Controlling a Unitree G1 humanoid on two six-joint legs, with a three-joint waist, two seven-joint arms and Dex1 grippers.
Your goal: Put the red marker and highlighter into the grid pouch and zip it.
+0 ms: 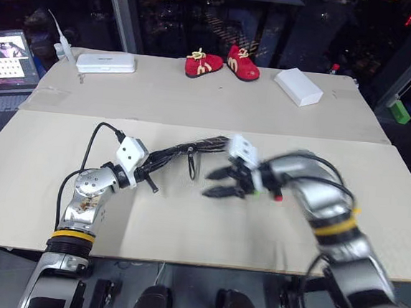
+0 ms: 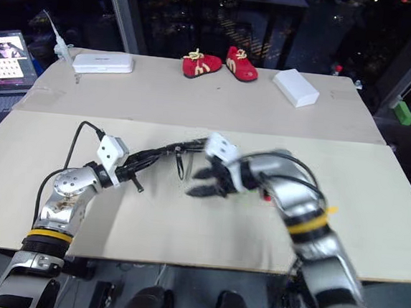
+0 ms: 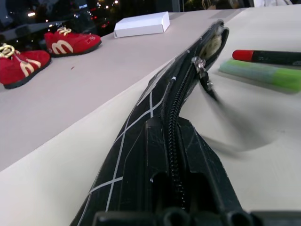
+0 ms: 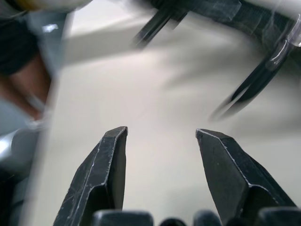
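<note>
My left gripper (image 1: 147, 173) is shut on one end of the grid pouch (image 1: 184, 152), a black fabric pouch with thin white lines, and holds it up off the table. Seen edge-on in the left wrist view, the grid pouch (image 3: 155, 117) has its zip teeth closed from the fingers up to the slider, with a small gap beyond. The pull cord (image 1: 191, 166) dangles below. My right gripper (image 1: 208, 184) is open and empty, just right of the cord. The red marker (image 3: 268, 56) and the light-green highlighter (image 3: 263, 74) lie side by side on the table past the pouch's far end.
A pair of red shoes (image 1: 220, 64), a white box (image 1: 298, 86) and a flat white device (image 1: 105, 62) sit at the back of the table. A laptop (image 1: 9, 57) stands at the far left. A green block (image 1: 400, 111) lies beyond the right edge.
</note>
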